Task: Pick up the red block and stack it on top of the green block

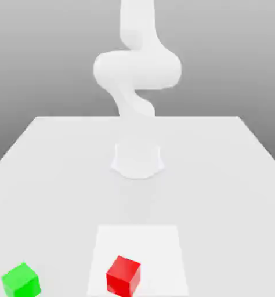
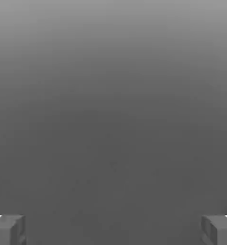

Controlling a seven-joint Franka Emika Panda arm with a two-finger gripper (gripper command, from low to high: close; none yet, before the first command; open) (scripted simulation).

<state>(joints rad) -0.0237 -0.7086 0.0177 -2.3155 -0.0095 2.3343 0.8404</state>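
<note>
Resting in the exterior view's lower left corner: green block (image 1: 21, 281) | lower middle, a little toward the exterior view's left: red block (image 1: 123, 276), on a white square (image 1: 163, 255) on the pale table (image 1: 221, 191) | hand view: pincer (image 2: 113, 230) spread wide, nothing between its tips | upper middle of the exterior view: white arm (image 1: 138, 69)

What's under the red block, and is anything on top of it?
The red block sits on the pale square. Nothing is on top of it. The bit of square right beneath it is covered, so I can't tell what's there.
</note>
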